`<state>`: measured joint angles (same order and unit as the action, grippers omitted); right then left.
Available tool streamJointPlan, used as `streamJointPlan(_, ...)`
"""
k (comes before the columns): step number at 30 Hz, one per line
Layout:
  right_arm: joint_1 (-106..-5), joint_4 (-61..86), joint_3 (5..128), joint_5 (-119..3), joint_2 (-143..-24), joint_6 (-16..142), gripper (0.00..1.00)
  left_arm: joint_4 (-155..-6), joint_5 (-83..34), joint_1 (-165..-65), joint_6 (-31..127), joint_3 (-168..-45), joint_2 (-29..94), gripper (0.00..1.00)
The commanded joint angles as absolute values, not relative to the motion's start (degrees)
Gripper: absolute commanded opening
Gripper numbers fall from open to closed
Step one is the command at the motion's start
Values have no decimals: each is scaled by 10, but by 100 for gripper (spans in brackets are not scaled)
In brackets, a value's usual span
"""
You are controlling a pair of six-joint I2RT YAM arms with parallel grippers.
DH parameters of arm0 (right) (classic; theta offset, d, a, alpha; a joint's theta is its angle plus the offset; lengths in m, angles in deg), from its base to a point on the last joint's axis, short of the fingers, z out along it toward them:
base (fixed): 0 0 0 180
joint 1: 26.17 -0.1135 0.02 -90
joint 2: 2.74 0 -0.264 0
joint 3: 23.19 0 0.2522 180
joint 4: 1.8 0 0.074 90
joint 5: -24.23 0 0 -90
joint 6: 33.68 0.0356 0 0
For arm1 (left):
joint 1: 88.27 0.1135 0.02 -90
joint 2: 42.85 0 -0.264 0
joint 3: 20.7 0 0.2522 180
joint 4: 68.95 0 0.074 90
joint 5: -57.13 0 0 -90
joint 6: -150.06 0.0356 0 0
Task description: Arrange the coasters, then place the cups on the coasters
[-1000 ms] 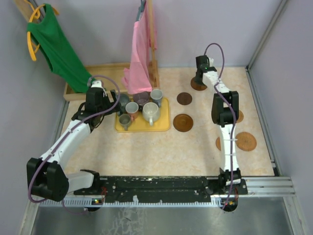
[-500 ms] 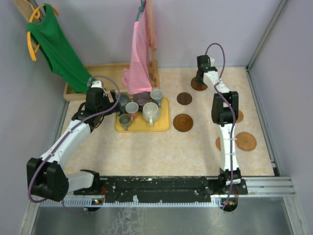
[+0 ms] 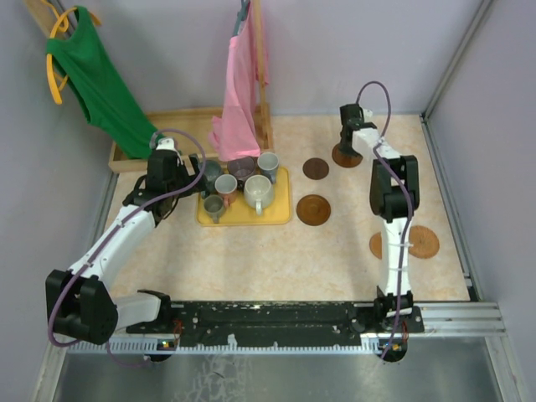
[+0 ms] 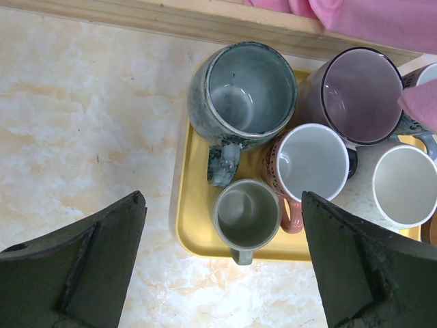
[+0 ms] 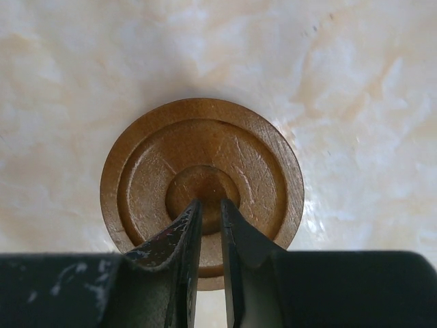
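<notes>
Several cups stand crowded on a yellow tray [image 3: 283, 211]: a small grey-green cup [image 4: 246, 216], a dark green cup [image 4: 243, 92], a pink cup [image 4: 313, 162], a mauve cup [image 4: 360, 96] and a cream cup [image 3: 258, 191]. My left gripper [image 4: 224, 202] hovers open above the tray's left end, its fingers either side of the small grey-green cup. At the back right, my right gripper [image 5: 210, 205] is shut to a thin slit, tips on the centre of a brown coaster [image 5: 259, 171] lying flat. More coasters [image 3: 315, 168] [image 3: 313, 209] [image 3: 423, 242] lie apart on the table.
A pink cloth [image 3: 237, 100] hangs on a wooden stand just behind the tray, its hem over the back cups. A green shirt [image 3: 100, 84] hangs at the back left above a wooden box [image 3: 126, 159]. Walls close in on both sides.
My right gripper has slid a little right and toward the near side, and the coaster under its tips has moved with it. The left arm has stayed still.
</notes>
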<state>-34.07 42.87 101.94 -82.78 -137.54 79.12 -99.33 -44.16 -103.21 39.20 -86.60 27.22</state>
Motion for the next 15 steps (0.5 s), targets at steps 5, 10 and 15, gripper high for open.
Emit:
streamJointPlan(5, -335, 451, 897, -853, -1275, 813, 18, -978, -426, -1035, 388, -866, 276, 100)
streamJointPlan(10, -334, 452, 865, -875, -1250, 813, 18, -975, -423, -1035, 388, -864, 272, 100)
streamJointPlan(15, -329, 464, 858, -884, -1239, 830, 17, -974, -418, -1035, 387, -862, 270, 100)
